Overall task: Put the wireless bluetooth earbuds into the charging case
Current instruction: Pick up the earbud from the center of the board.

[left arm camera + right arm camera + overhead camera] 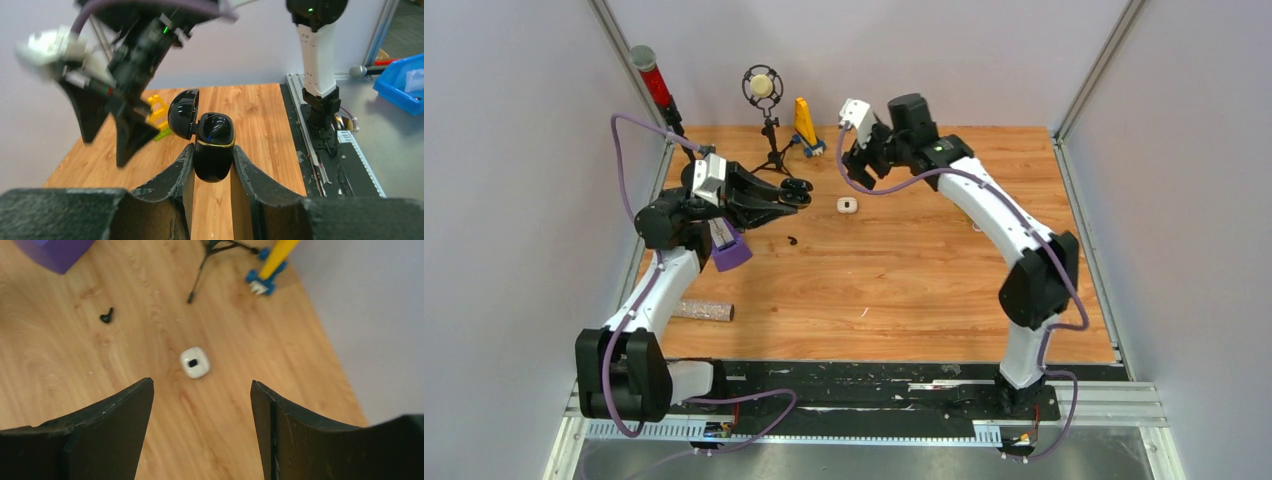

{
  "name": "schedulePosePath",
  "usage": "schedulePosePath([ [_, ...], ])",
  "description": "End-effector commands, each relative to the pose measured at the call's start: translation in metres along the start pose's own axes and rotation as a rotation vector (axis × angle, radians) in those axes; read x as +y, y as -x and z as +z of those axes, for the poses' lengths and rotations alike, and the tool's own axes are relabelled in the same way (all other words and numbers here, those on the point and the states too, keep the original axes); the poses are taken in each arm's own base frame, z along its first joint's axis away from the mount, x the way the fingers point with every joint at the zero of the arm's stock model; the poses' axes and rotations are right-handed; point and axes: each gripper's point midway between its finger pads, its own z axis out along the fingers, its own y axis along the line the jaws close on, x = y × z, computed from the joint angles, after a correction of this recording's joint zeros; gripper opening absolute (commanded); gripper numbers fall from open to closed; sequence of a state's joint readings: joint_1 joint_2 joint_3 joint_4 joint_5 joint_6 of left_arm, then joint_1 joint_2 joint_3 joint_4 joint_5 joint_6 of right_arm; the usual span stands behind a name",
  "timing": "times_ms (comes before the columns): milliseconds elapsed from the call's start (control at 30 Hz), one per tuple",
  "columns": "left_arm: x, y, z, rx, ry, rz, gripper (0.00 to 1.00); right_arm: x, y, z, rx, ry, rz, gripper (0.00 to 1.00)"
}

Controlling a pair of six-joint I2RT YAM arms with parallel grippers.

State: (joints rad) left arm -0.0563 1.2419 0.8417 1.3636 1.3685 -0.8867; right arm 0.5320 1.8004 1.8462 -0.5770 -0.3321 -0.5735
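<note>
Shut in by pale grey walls: a wood-grain worktop. At the left, raised off the surface, left end effector clamped shut on a glossy black pebble-shaped charging case, lid hinged open. Cannot tell whether any socket inside is already filled. At far centre, right end effector poised high, jaws wide apart, nothing between them. Below it, a tiny black stemmed earbud lying loose, left of and nearer than a small white pebble-shaped case; no other earbuds made out.

Likely step in hand: fetching that earbud. Descend straight over it, jaws straddling the bud's body, stem left free. Close gently and lift without dragging. Keep the black case steady, open mouth turned toward the right arm. Line the stem up with a socket before lowering; release only once seated. Beware slip on so small and smooth a part.
</note>
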Motion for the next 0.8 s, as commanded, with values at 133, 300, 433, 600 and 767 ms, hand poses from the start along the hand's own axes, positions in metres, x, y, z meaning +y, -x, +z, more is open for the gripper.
schedulePosePath([
  [133, -0.017, 0.02, -0.008, 0.049, -0.034, 0.095, 0.0, 0.083, -0.033, 0.092, 0.041, 0.365, 0.434, 0.68],
  [300, -0.014, 0.018, -0.009, 0.042, -0.022, 0.089, 0.0, 0.12, -0.04, 0.131, 0.077, 0.421, 0.454, 0.69],
  [433, -0.01, 0.015, -0.01, 0.038, -0.014, 0.085, 0.0, 0.144, -0.054, 0.157, 0.106, 0.448, 0.463, 0.69],
  [600, -0.008, 0.016, -0.009, 0.029, -0.007, 0.083, 0.0, 0.165, -0.077, 0.174, 0.147, 0.495, 0.473, 0.69],
  [767, -0.01, 0.017, -0.009, 0.029, -0.007, 0.085, 0.0, 0.178, -0.09, 0.177, 0.097, 0.52, 0.231, 0.71],
])
